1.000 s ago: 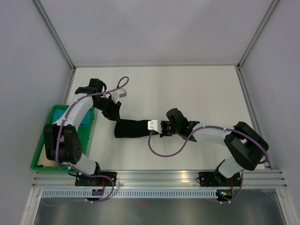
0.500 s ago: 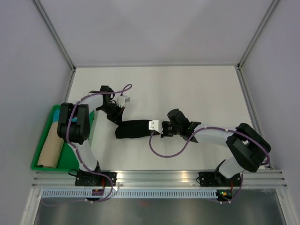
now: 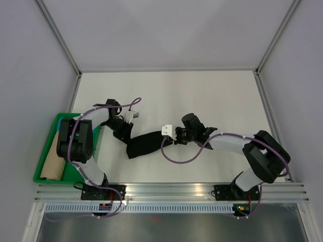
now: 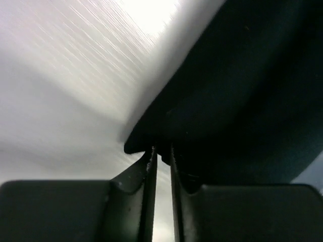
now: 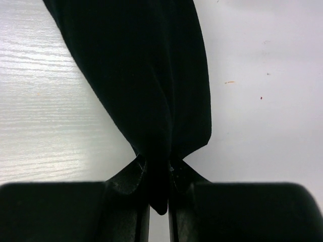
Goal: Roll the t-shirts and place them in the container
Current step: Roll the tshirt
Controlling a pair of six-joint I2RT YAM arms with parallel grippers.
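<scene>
My right gripper (image 3: 167,138) is clamped on the t-shirt (image 3: 145,144). In my right wrist view, the two fingers (image 5: 132,181) stand almost together and a fold of the black cloth (image 5: 141,75) runs down between them, so the right gripper (image 5: 158,166) plainly pinches that end. From there the cloth widens away from me over the white surface (image 5: 262,101). From above, the shirt is a long, narrow dark bundle lying slantwise on the surface (image 3: 202,96). Its higher end is at my right gripper and its lower end is toward the near edge, just beside my left gripper (image 3: 125,136). In the left wrist view, my left gripper (image 4: 161,151) has its fingers (image 4: 144,181) drawn close, with only a thin bright slit between them. The dark edge of the shirt (image 4: 237,91) meets their tips, above the pale surface (image 4: 65,75). I cannot tell whether the tips actually pinch the cloth or only touch it. Off to my left a green tray (image 3: 44,177) sits at the edge of the surface, with a tan roll (image 3: 54,164) lying in it, well apart from the shirt.
</scene>
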